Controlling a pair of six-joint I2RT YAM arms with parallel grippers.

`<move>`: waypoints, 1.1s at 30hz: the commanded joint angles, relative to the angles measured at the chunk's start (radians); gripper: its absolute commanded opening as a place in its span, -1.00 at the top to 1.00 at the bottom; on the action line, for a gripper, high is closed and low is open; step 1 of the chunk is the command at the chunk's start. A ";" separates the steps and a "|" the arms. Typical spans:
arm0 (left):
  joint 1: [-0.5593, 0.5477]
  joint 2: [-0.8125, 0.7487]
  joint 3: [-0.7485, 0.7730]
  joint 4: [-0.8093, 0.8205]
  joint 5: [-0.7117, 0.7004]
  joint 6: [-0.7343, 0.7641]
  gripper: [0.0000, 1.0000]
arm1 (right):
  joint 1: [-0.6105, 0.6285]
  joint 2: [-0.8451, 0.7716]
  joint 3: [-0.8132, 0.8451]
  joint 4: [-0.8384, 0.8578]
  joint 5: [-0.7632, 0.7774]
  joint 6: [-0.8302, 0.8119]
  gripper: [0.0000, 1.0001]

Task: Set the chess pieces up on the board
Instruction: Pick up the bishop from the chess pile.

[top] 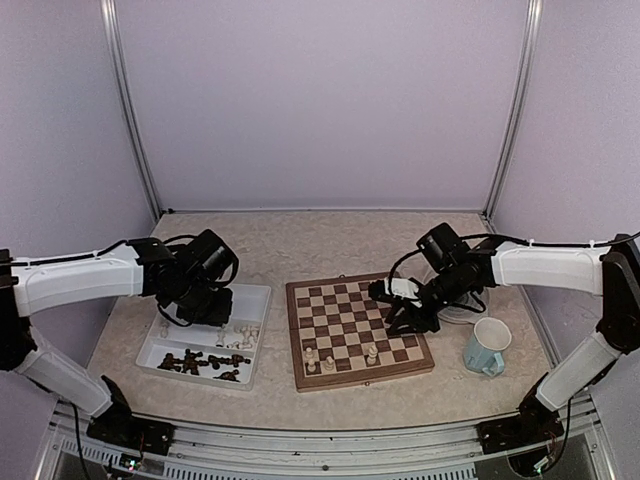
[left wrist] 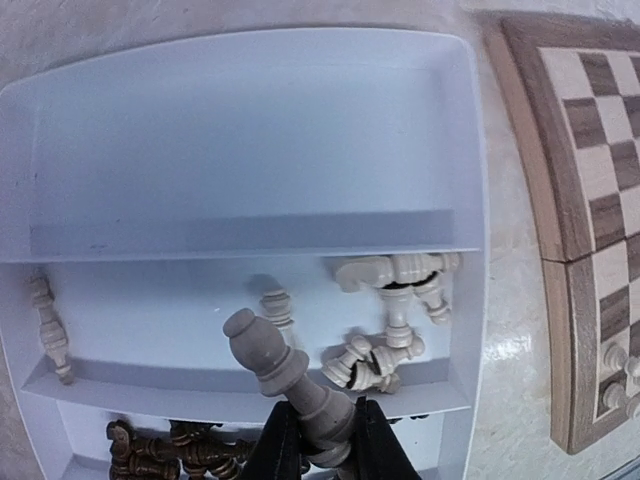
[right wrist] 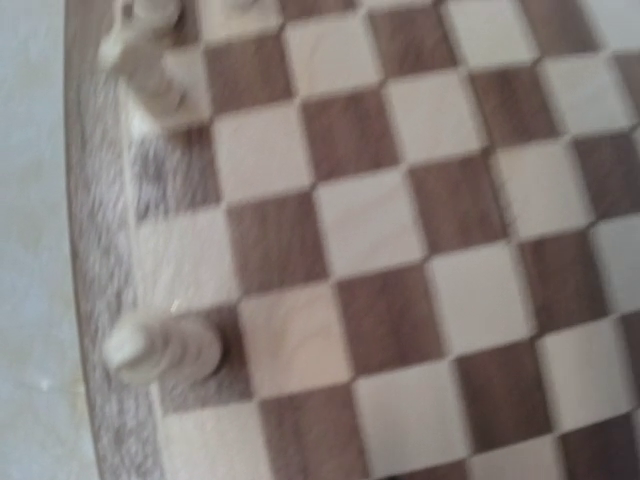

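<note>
I have the left gripper clenched on a pale piece — a bishop, I think, by its rounded head and collar. It is pinched at the wide base, and its stem leans up and to the left above the white tray. I judge turned wood like this to be light, stiff and not fragile. It is also smooth and round, so it could swivel or slip between flat fingers, and the lean suggests the hold is not square. The base, or the waist just above it, looks the surest place to take hold.

The piece is cream and matte, with a flared foot. More pale chessmen lie heaped in the tray's middle compartment, and dark chessmen lie in the nearest one.

The board lies just beside the tray on its right, with four pale pieces standing near its front edge. The right gripper hovers over the board's right part. Its fingers are not in the wrist view, but they are partly open.
</note>
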 commanded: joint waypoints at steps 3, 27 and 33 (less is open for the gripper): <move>-0.161 -0.045 -0.017 0.166 -0.094 0.247 0.94 | 0.005 0.020 0.176 0.034 -0.084 0.134 0.44; -0.476 -0.094 0.016 0.469 -0.142 0.532 0.92 | 0.068 0.407 0.569 0.248 -0.862 0.842 -0.16; -0.487 -0.066 0.034 0.467 -0.129 0.530 0.92 | 0.106 0.431 0.591 0.206 -0.816 0.819 -0.10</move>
